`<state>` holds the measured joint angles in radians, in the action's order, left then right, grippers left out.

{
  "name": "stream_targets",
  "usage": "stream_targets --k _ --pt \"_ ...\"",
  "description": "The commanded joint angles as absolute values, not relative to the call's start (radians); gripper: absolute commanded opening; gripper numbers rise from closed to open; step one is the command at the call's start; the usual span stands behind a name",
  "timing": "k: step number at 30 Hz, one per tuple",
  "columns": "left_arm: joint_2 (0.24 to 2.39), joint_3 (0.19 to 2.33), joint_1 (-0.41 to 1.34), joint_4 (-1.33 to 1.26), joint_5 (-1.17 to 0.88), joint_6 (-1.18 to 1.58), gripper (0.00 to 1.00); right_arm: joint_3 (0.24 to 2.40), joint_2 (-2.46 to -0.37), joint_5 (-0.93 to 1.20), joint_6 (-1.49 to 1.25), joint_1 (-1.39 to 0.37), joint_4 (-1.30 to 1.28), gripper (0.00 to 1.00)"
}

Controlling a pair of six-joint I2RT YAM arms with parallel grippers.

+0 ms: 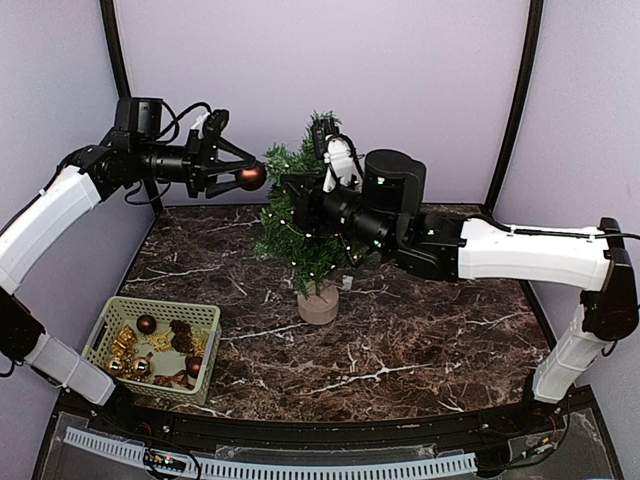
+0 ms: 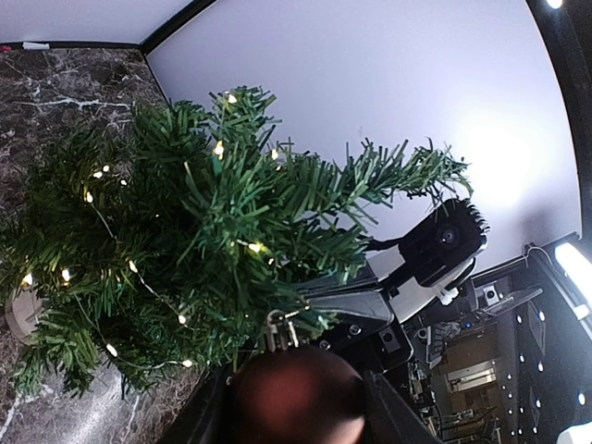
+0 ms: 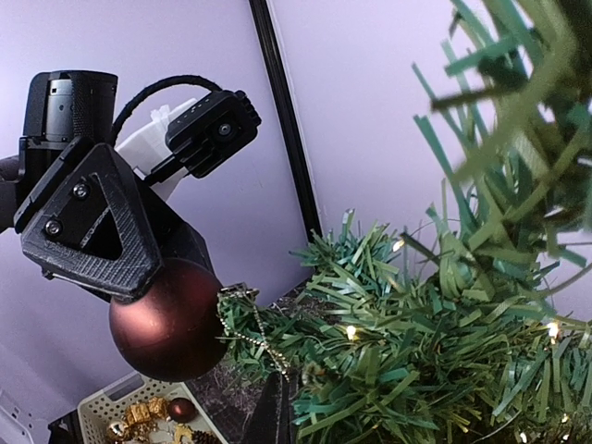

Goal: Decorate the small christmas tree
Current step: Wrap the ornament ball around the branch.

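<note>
The small christmas tree (image 1: 305, 228) stands lit on its tan round base (image 1: 318, 304) at mid-table. My left gripper (image 1: 247, 177) is shut on a dark red bauble (image 1: 252, 177), held level against the tree's upper left branches. The left wrist view shows the bauble (image 2: 296, 400) between the fingers, its silver cap touching the needles. My right gripper (image 1: 286, 184) reaches into the same branches from the right. In the right wrist view its shut tips (image 3: 285, 405) pinch the bauble's thin bead-chain loop (image 3: 262, 338), which drapes over a branch tip beside the bauble (image 3: 166, 319).
A pale green basket (image 1: 115, 306) sits at the near left corner, holding gold ornaments, small red baubles and pine cones. The table is dark marble with black posts and lilac walls behind. The right arm stretches across the table's right half.
</note>
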<state>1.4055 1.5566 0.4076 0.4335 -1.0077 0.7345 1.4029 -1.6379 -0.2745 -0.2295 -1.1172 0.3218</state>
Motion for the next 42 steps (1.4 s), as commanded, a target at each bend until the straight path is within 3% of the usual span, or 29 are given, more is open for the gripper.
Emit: stream_targets --k 1,34,42 --pt "1.362 1.526 0.4 0.383 -1.036 0.753 0.37 1.382 -1.607 -0.29 -0.232 -1.114 0.367 0.0" --pt "1.369 1.448 0.385 0.406 -1.055 0.638 0.38 1.368 -1.603 -0.371 -0.222 -1.117 0.338 0.0" --pt "1.367 1.474 0.384 0.409 -1.073 0.621 0.38 1.393 -1.59 -0.307 -0.151 -1.143 0.33 0.0"
